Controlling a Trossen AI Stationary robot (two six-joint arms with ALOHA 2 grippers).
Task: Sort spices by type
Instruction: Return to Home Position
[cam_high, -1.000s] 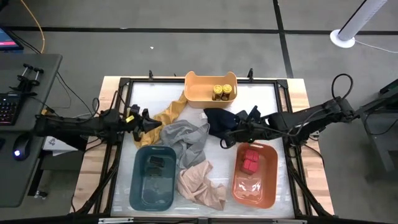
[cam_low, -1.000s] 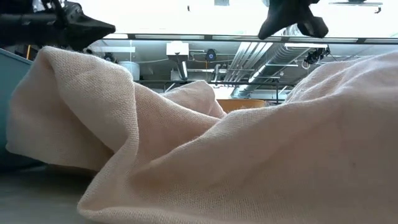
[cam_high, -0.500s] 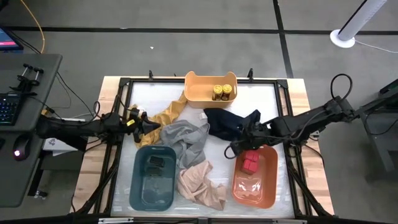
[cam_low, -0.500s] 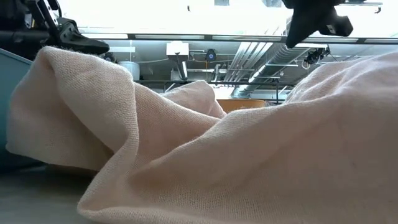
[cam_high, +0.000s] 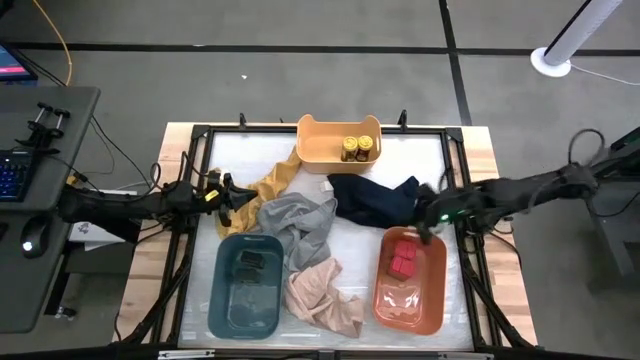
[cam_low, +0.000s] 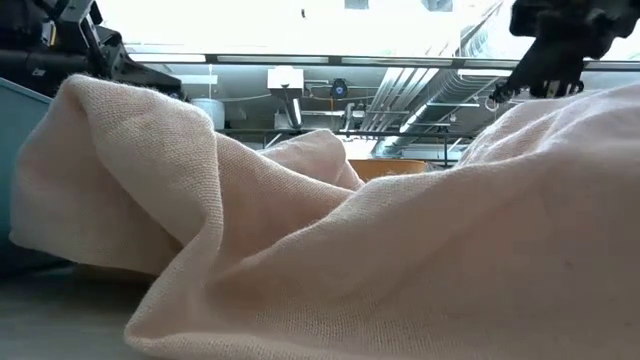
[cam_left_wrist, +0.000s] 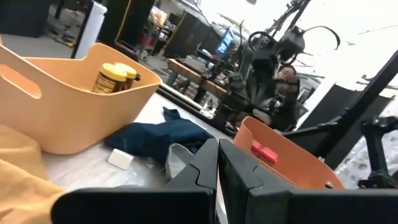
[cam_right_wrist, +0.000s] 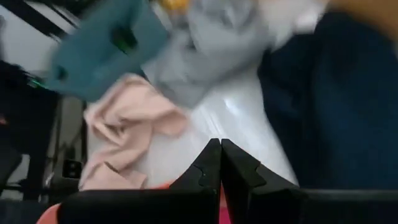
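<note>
Withdrawn toward the frame's right edge, the right end effector (cam_high: 425, 225), pressed together and empty, clears the sorted red boxy tins (cam_high: 403, 262), likely homing, while the left end effector (cam_high: 243, 200), likewise closed, waits centre-left.

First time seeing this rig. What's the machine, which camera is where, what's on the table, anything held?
This is a two-armed robot at a table. The high view looks straight down: the left hand is by the mustard cloth, the right hand at the rim of the orange bin. Both hands are shut and hold nothing. The low view sits at table height and sees mostly the pink cloth. Each wrist view looks forward from that arm's wrist. The tan bin holds yellow-lidded jars, the blue bin dark tins, the orange bin red tins. A grey cloth and a navy cloth lie between.
</note>
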